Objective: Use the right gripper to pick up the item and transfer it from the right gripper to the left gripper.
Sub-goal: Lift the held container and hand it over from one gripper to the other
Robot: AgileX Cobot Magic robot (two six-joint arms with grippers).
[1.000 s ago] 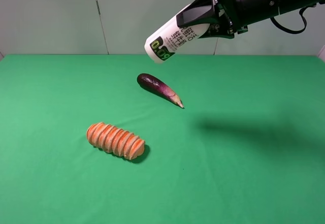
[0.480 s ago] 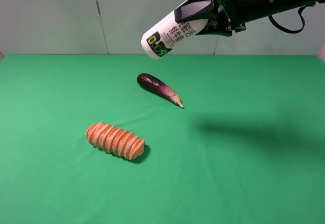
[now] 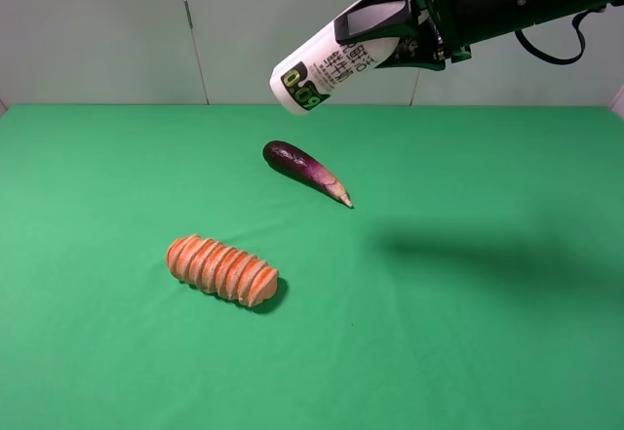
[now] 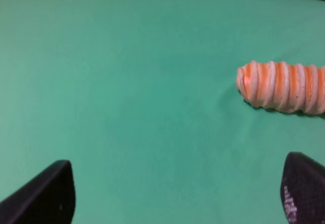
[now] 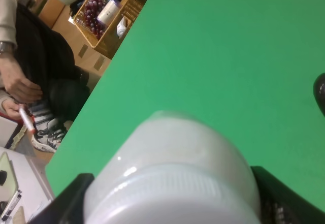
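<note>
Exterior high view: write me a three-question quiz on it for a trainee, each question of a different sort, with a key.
1. True or false: the bottle is lying on the table.
2. Pick one: which lies nearer the back wall? A) the eggplant B) the bread loaf
3. Fill in: the left gripper is ____.

Key
1. False: the right gripper holds it in the air.
2. A
3. open

One white bottle, one purple eggplant, one orange bread loaf
</note>
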